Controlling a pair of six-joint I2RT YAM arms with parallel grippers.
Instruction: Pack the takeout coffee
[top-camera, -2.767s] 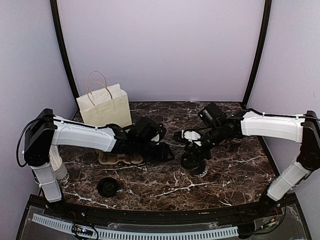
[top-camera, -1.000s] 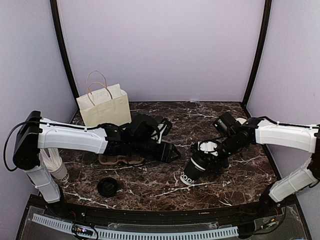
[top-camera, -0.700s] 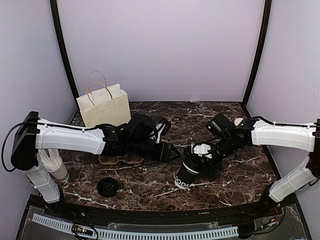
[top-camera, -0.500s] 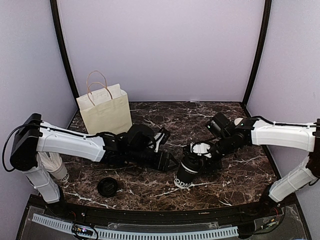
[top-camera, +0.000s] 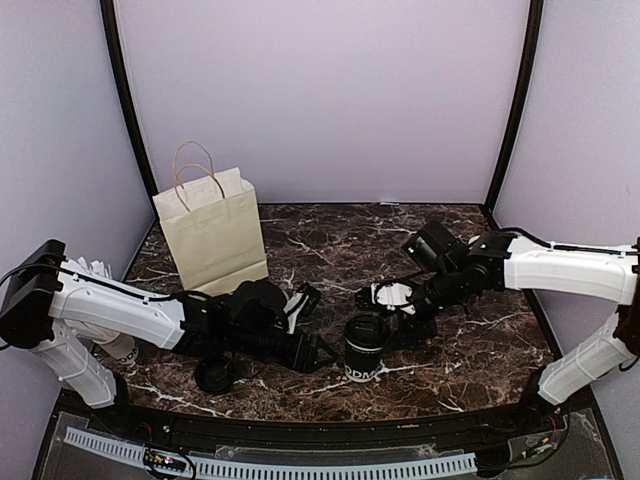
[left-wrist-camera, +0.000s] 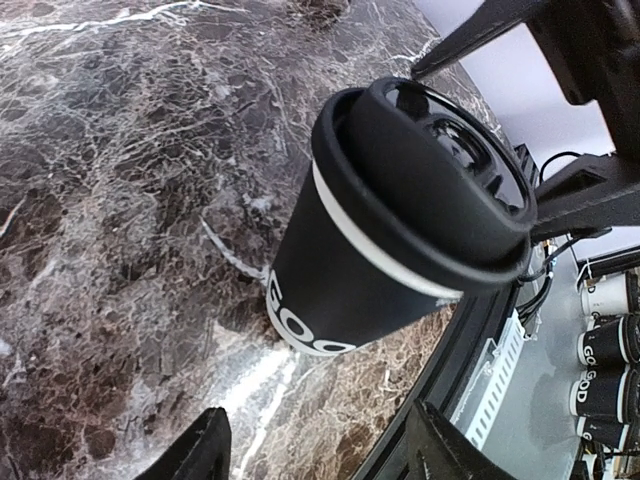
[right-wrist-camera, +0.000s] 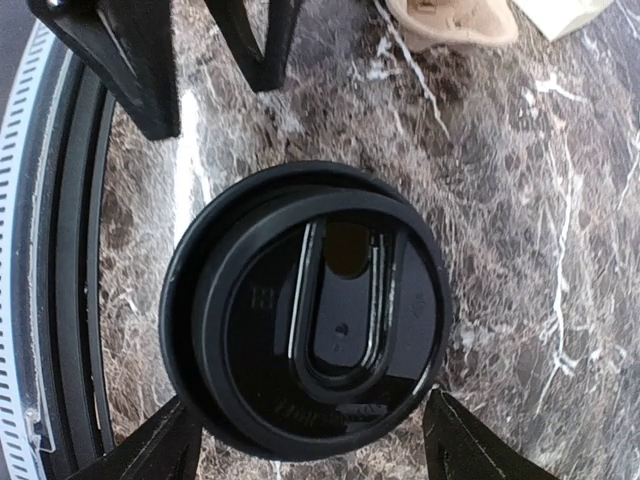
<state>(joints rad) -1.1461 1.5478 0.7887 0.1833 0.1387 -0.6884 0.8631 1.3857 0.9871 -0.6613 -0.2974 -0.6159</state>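
The takeout coffee (top-camera: 365, 347), a black cup with white print and a black lid, stands upright near the table's front edge. My right gripper (top-camera: 386, 323) reaches it from the right. In the right wrist view the lid (right-wrist-camera: 305, 310) fills the middle, and my right gripper (right-wrist-camera: 312, 415) is shut on the cup, its fingers running in under the lid's rim on both sides. My left gripper (top-camera: 320, 352) lies low just left of the cup, open and holding nothing. In the left wrist view the coffee (left-wrist-camera: 390, 230) sits beyond my left gripper (left-wrist-camera: 320, 450), untouched by it.
A cream paper bag (top-camera: 210, 235) with handles stands open at the back left. A loose flat black lid (top-camera: 213, 376) lies under my left forearm. A brown cup carrier (right-wrist-camera: 450, 25) lies beyond the cup. The black front rail (top-camera: 300, 425) runs close by.
The right gripper brought the cup leftwards and stood it upright from a tilt. My left arm swung down toward the front edge, its open gripper now beside the cup.
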